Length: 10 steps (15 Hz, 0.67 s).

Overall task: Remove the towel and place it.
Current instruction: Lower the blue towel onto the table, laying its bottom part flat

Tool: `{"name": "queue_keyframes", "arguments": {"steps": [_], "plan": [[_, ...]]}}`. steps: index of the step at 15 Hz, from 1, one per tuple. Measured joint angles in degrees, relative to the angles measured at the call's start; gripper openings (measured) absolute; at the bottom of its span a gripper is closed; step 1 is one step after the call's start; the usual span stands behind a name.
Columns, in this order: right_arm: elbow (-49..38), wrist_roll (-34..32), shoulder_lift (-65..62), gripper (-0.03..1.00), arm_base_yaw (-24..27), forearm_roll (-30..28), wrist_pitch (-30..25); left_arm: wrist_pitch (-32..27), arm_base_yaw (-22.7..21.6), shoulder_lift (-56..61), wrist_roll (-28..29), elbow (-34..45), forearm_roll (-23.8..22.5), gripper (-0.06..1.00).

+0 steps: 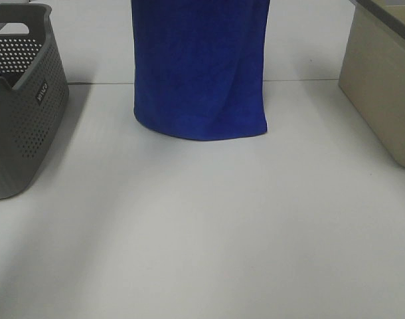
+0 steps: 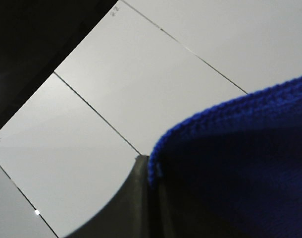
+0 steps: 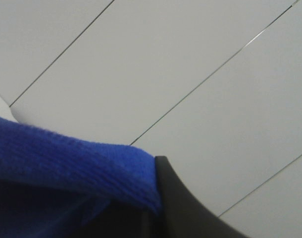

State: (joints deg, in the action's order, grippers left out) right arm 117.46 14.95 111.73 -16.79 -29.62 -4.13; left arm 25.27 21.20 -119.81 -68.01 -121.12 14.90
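The deep blue towel hangs down in a long fold from above the top edge of the exterior view, its lower hem over the far middle of the white table. Neither gripper shows in that view. In the left wrist view, the left gripper is shut on the towel's stitched edge, with a dark finger beside it. In the right wrist view, the right gripper is shut on another part of the towel, against a dark finger. No white tag shows.
A grey perforated basket stands at the left edge of the table. A beige bin stands at the right edge. A seam runs across the far part of the table.
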Motion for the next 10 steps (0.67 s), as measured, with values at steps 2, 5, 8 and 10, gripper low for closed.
{"name": "queue_keyframes", "arguments": {"steps": [2,5,8,10], "plan": [[5.9,-0.6,3.8,0.02,2.1,2.9,1.0,-2.1,-2.1,-7.2,6.9,-12.3,-1.7,0.00],[8.8,-1.5,5.3,0.02,2.6,5.5,3.0,-7.6,-3.2,-14.0,14.3,-25.0,-5.8,0.00],[9.1,-2.1,5.3,0.02,2.6,6.8,2.1,-12.0,-3.2,-16.0,18.4,-29.4,-8.7,0.00],[9.1,-3.6,5.5,0.02,2.6,6.9,-0.5,-15.1,-3.2,-16.0,18.5,-29.5,-8.7,0.00]]}}
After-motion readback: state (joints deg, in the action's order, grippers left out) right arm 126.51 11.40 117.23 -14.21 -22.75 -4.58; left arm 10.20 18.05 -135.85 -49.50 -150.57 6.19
